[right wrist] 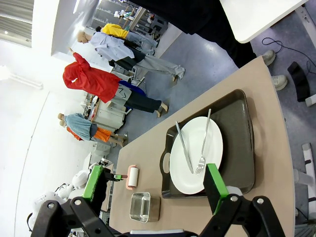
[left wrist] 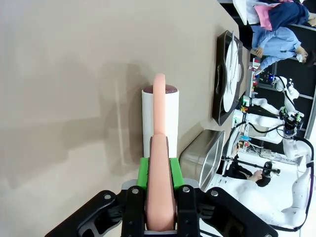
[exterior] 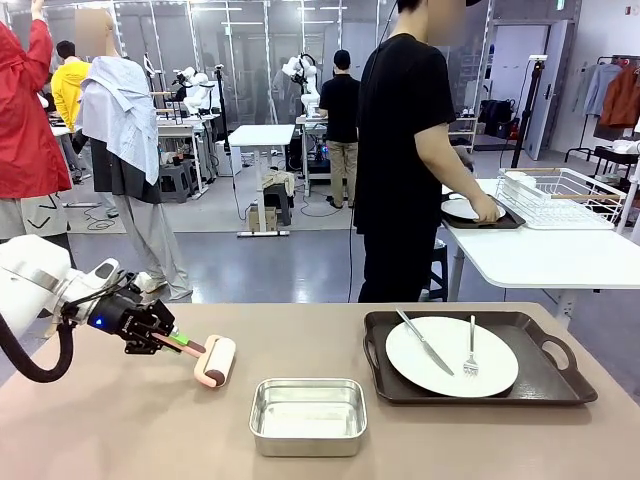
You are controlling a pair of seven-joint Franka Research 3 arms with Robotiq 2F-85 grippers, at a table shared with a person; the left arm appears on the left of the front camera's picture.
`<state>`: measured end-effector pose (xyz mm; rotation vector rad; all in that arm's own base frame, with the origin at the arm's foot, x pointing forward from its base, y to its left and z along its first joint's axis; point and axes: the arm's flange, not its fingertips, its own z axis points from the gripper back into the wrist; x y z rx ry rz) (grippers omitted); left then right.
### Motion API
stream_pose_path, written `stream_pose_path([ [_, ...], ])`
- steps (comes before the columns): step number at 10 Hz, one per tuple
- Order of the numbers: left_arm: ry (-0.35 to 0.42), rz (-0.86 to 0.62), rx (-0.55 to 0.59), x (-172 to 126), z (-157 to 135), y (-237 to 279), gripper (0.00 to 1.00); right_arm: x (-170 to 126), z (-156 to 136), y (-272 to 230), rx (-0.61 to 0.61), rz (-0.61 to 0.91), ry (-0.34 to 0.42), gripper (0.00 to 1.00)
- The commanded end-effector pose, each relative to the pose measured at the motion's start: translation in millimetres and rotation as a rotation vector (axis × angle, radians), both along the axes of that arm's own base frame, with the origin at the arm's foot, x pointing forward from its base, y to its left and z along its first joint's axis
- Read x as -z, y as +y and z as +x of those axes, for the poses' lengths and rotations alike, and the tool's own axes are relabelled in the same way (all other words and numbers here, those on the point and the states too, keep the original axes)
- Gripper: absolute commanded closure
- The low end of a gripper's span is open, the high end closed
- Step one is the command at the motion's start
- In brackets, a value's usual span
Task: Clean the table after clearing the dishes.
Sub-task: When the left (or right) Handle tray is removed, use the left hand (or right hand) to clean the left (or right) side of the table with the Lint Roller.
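A wide tan worktop (exterior: 120, 430) carries a dark tray (exterior: 545, 388) holding a white plate (exterior: 452, 362), knife (exterior: 425, 343) and fork (exterior: 471, 352), just right of a square steel pan (exterior: 307, 415). Left of the pan, the left hand (exterior: 165, 338) pinches the pink handle of a lint roller (exterior: 216, 361), its roll down on the worktop. The right hand (right wrist: 154, 173), fingers spread wide, looks down on pan and tray.

Plain tan table (exterior: 120, 430), white plate (exterior: 500, 365) on dark brown tray (exterior: 545, 385), silver knife (exterior: 424, 342) and fork (exterior: 471, 350), grey steel pan (exterior: 306, 420), white roller (left wrist: 173, 118) with pink handle (left wrist: 160, 197), green pads (left wrist: 143, 173) on black left gripper (left wrist: 160, 172).
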<state>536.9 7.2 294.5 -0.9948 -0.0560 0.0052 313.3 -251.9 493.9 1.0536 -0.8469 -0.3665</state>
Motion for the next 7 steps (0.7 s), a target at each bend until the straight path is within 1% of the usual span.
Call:
stream_pose_path([
  [1, 0.021, 0.026, 0.014, 11.2, -4.6, 21.8, 0.8, -2.2, -1.7, 0.4, -0.005, 0.002, -0.017, 0.0],
  [4, 0.029, 0.047, 0.016, 3.5, -16.8, 51.3, 0.8, -2.2, -1.7, 0.4, -0.005, 0.002, -0.017, 0.0],
  [7, 0.02, 0.101, -0.023, -12.2, -24.5, 84.7, 0.8, -2.2, -1.7, 0.4, -0.005, 0.002, -0.017, 0.0],
])
